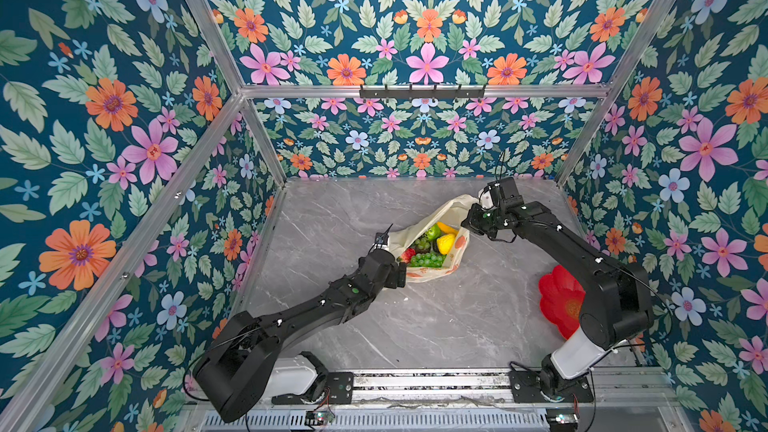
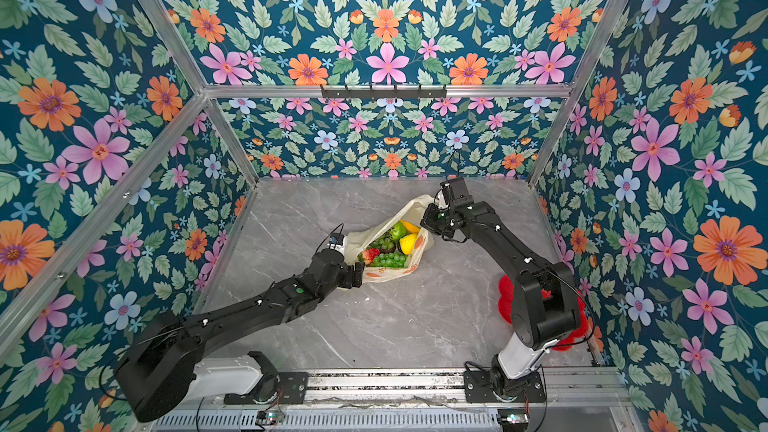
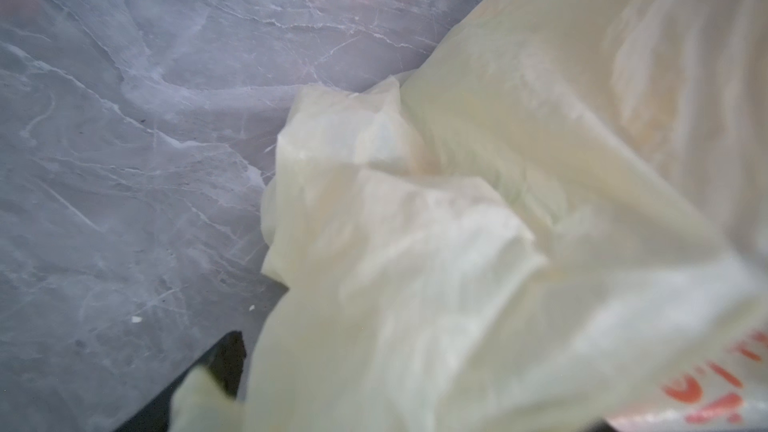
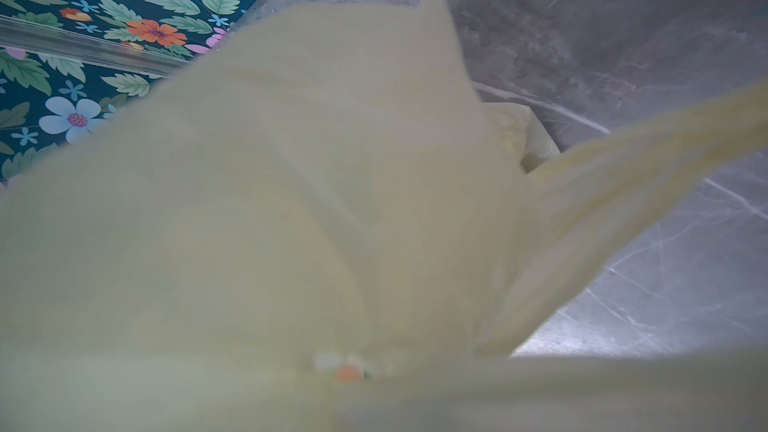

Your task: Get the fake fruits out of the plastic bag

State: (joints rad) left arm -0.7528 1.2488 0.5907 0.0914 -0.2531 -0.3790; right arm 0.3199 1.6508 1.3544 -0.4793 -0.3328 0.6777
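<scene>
The plastic bag lies open mid-table, and the fake fruits show inside it. They include a lemon, green grapes, a strawberry and a bright green fruit. My left gripper is at the bag's near-left rim. One dark finger stands far out to the side, so the jaws are open, and bag film is draped over them. My right gripper is shut on the bag's far handle and holds it up taut. Cream film fills the right wrist view.
A red flower-shaped plate lies at the right, partly under my right arm. The grey marble table is walled in by floral panels and aluminium posts. A metal rail runs along the front edge.
</scene>
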